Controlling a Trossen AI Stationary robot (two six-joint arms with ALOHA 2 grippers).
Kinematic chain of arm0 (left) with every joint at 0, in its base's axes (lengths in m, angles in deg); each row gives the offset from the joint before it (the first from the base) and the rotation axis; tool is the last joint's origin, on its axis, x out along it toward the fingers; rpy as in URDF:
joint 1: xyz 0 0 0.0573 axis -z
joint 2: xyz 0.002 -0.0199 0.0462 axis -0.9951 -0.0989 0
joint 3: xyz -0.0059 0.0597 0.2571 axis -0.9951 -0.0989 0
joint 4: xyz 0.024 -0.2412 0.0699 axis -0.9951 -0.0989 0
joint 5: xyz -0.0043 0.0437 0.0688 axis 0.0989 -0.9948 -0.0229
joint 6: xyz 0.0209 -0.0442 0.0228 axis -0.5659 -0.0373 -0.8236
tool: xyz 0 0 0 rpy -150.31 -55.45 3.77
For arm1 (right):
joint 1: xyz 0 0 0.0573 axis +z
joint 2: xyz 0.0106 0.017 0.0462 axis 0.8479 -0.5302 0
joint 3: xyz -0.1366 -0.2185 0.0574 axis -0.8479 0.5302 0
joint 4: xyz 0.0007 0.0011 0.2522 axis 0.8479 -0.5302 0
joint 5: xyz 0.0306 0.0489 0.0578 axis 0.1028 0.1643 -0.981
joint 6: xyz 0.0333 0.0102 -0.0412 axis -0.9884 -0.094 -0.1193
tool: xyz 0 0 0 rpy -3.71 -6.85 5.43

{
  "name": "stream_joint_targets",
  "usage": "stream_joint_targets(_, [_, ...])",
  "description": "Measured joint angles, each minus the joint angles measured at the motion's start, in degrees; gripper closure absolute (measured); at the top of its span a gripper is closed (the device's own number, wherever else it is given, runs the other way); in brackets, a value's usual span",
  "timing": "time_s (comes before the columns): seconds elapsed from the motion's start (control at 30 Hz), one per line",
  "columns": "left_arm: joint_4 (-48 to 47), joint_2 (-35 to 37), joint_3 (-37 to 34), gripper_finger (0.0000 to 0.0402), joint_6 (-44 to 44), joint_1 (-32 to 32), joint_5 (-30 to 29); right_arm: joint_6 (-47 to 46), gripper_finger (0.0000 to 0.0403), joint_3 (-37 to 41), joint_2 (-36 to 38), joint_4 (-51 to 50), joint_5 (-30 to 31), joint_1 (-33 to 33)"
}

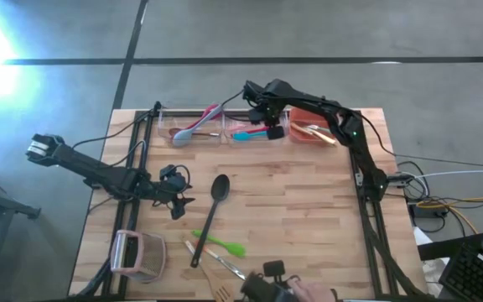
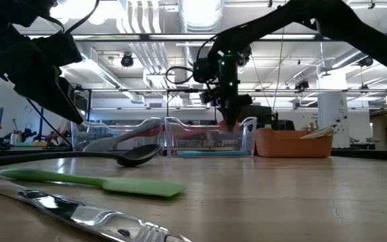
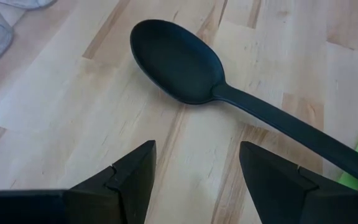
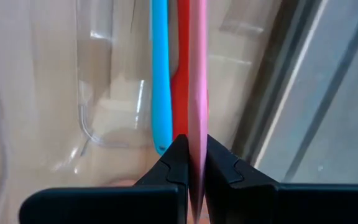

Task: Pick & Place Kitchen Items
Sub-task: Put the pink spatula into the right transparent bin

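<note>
Lower your right gripper [image 4: 190, 163], pinched on the pink utensil [image 4: 197, 74], into the bin [image 1: 257, 127] below before releasing; left gripper [image 3: 197, 180] waits partly open, empty.

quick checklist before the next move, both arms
1. Right gripper shut on the pink utensil: ok.
2. Right gripper over the middle clear bin: ok.
3. Pink utensil fully inside the bin: cannot tell.
4. Left gripper open: ok.
5. Black spoon flat on the table ahead of the left gripper, untouched: ok.
6. Green spatula beside the spoon's handle, clear of its bowl: ok.
</note>
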Motion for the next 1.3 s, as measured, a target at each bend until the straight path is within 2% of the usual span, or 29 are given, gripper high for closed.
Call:
stream_joint_targets(0.27, [0.0, 0.0, 0.0, 0.0168, 0.6, 0.0, 0.0, 0.5, 0.0392, 1.1, -1.8, 0.2, -0.4, -1.8])
stream_joint_targets(0.77, [0.0, 0.0, 0.0, 0.0168, 0.9, 0.0, -1.1, 3.5, 0.0392, 2.2, -1.9, 2.6, -9.8, -4.7])
stream_joint_targets(1.3, [0.0, 0.0, 0.0, 0.0168, 2.7, 0.0, -1.2, 4.0, 0.0391, 7.1, -1.4, 5.6, -7.9, -5.6])
